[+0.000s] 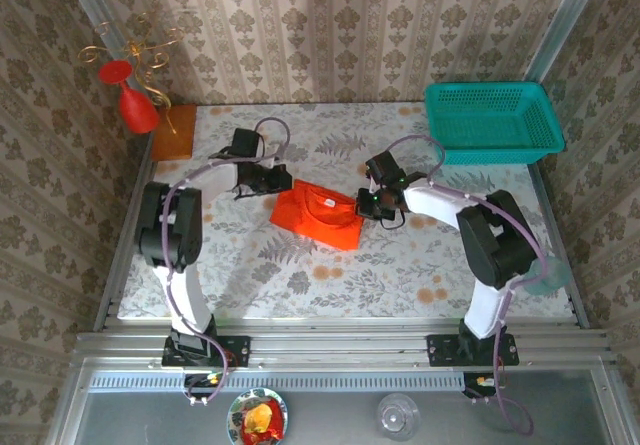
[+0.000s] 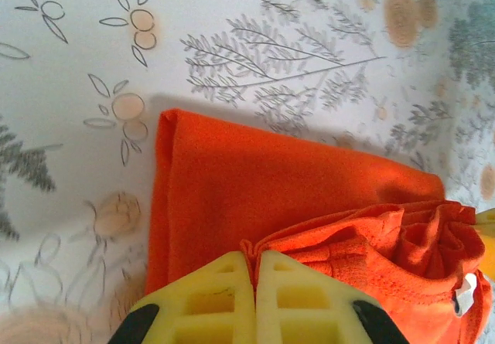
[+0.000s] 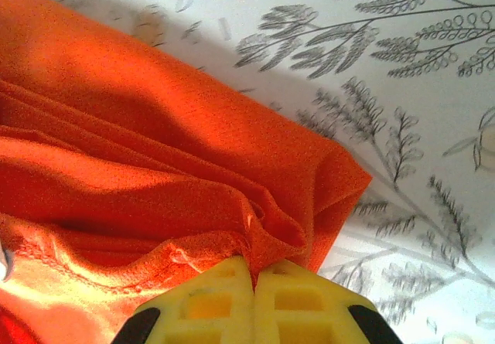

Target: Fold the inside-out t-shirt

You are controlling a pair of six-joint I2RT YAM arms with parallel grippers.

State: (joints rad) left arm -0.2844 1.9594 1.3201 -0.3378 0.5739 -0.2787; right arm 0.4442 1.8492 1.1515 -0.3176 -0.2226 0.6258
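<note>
The inside-out t-shirt (image 1: pixel 318 217) is found at the middle of the table (image 1: pixel 330 280), gathered into a compact, several-layered bundle whose long axis runs left to right with a slight tilt. A small white label (image 2: pixel 464 293) is seen at its bunched collar end. The bundle is held at both short ends. The left gripper (image 1: pixel 278 181) is pressed together on a raised seam at the left end, and the right gripper (image 1: pixel 366 203) is pinched on a rumpled fold at the right end. The shirt thus lies between the two grippers, neither being nearer. The coming fold is judged to depend on both ends being carried across that axis together. The teal basket (image 1: pixel 490 120) is set well apart at the far right corner.
</note>
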